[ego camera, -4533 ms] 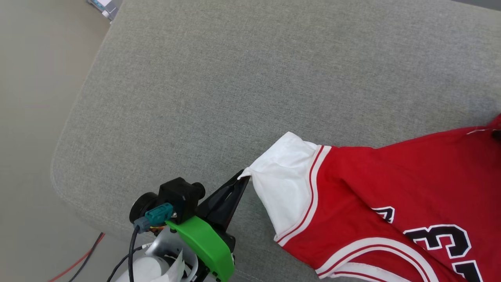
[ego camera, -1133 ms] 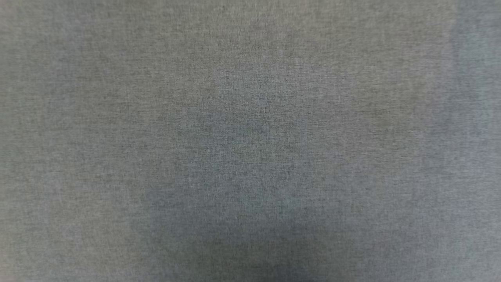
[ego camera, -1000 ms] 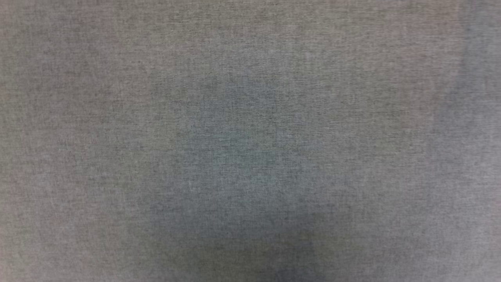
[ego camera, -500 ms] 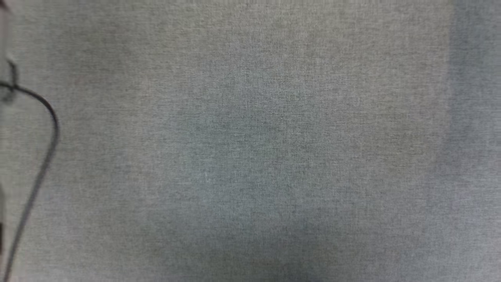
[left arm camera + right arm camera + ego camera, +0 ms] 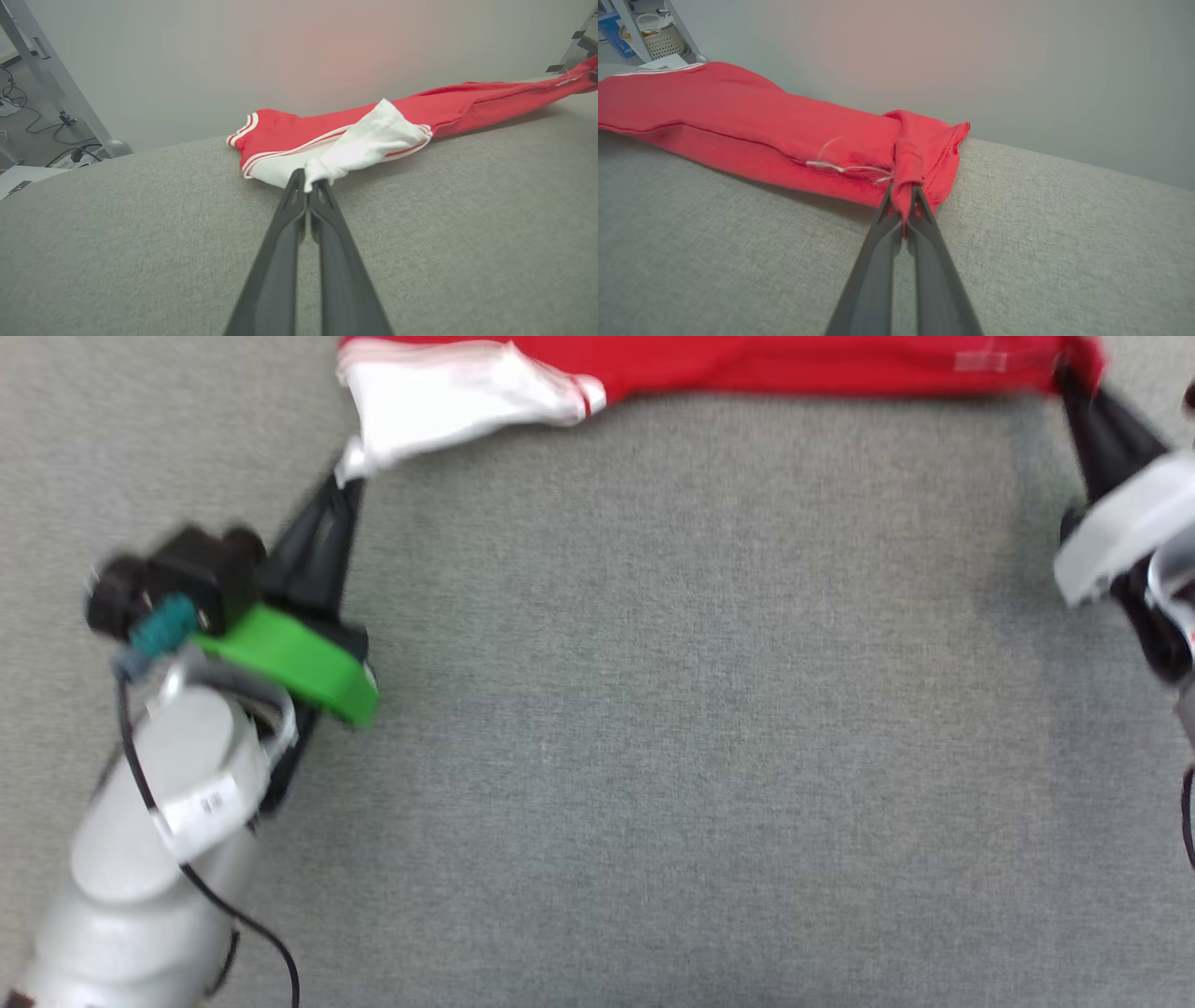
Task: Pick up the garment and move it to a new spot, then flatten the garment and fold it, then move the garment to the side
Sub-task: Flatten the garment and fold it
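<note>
- Broadly, the grey cushion (image 5: 653, 728) lies bare behind both tool tips.
- Bunched into a long band, the garment (image 5: 794, 364) stretches from the left tool (image 5: 341, 490) to the right tool (image 5: 1069, 383), just ahead of their tips.
- Left tool is clamped on the white sleeve, and right tool on a red corner.
- Relocating seems under way, while flattening, folding and setting aside remain.
- A forearm label (image 5: 210, 803) is too blurred to read.

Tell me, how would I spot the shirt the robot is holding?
Find the big grey cushion. Along its far edge, the garment lies stretched between the left gripper and the right gripper. It is bright red, with a white sleeve trimmed in red stripes.
</note>
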Available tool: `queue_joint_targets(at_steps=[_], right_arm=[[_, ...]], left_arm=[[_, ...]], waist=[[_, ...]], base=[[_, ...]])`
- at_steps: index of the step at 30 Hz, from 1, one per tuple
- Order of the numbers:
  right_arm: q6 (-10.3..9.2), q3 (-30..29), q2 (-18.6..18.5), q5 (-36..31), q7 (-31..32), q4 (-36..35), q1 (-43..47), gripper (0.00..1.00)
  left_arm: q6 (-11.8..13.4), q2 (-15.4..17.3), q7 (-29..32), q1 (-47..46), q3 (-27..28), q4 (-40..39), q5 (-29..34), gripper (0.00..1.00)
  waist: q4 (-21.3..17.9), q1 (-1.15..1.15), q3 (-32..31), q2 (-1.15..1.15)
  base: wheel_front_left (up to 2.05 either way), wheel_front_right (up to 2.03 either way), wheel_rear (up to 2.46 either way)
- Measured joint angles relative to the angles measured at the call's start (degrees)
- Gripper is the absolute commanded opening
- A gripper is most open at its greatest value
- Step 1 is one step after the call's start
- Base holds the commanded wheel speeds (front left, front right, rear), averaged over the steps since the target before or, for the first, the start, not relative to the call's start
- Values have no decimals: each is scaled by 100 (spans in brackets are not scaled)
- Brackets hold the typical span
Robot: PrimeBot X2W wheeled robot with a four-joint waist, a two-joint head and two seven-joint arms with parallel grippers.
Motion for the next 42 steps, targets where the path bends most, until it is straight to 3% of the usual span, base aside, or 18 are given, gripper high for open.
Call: queue_joint_targets(at_steps=[7, 19, 28, 42], right_arm=[[0, 501, -590, 721, 537, -413, 1133, 0], [0, 657, -1048, 2060, 1497, -1293, 2754, 0], [0, 394, -1203, 2618, 1953, -1862, 3944, 0], [0, -422, -1301, 2700, 2569, -2593, 5286, 0]], left_arm=[[-1, 11, 8, 1049, -334, 33, -7, 0], [2, 311, 259, 2481, -769, -321, -131, 0], [113, 678, 592, 3425, -917, -1170, -249, 0], [309, 1258, 1199, 4564, -1160, -2435, -514, 0]], waist=[[168, 0, -664, 0], [268, 0, -1689, 0], [242, 0, -2301, 0], [101, 0, -2765, 0]], base=[[0, 0, 0], [0, 0, 0], [0, 0, 0], [0, 0, 0]])
